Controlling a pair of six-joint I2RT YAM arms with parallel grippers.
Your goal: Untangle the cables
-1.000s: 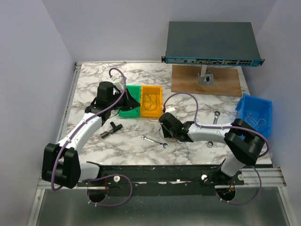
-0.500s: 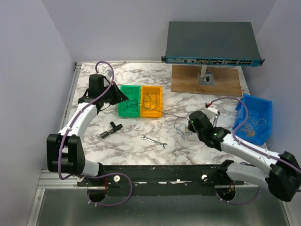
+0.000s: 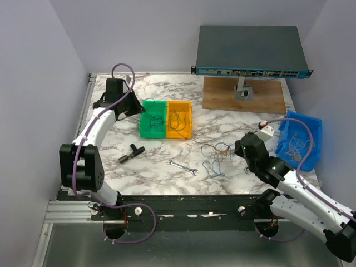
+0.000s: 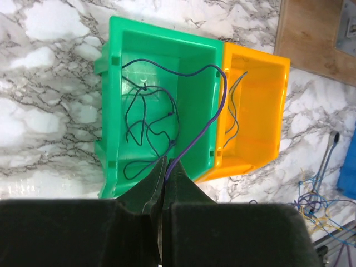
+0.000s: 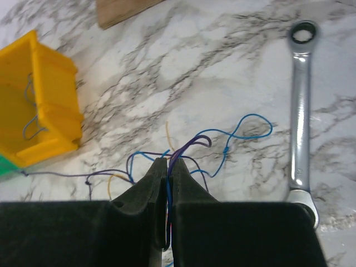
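**Cables** (image 3: 216,158): a loose bunch of hair-thin wires, mostly blue with purple and yellowish strands. It lies on the marble table (image 3: 167,92) at 4 o'clock from the orange bin (image 3: 179,119), near the front edge. One dark strand trails from the bunch back toward that bin's near corner.

**Right gripper** (image 5: 167,167): jaws pinched together on several strands at the bunch's 3 o'clock side. Blue loops fan out on the marble past the tips. In the wrist view a ratchet wrench (image 5: 300,111) lies at 2 o'clock, apart from the wires.

**Left gripper** (image 4: 166,173): jaws pinched on a single purple strand (image 4: 200,130) above the green bin (image 4: 111,100). The strand climbs to the wall beside the orange bin, then curls back across toward 11 o'clock.

**Green bin:** holds dark blue wires and touches the orange bin at its 3 o'clock side.

**Orange bin:** holds a few wires.

**Blue bin** (image 3: 289,119): stands at the table's 3 o'clock edge with wires inside.

**Small wrench** (image 3: 182,167): at 9 o'clock from the bunch.

**Black T-shaped part** (image 3: 130,152): further toward 9 o'clock.

**Network switch** (image 3: 250,50): raised on a stand over a wooden board (image 3: 222,100), at 1 o'clock.
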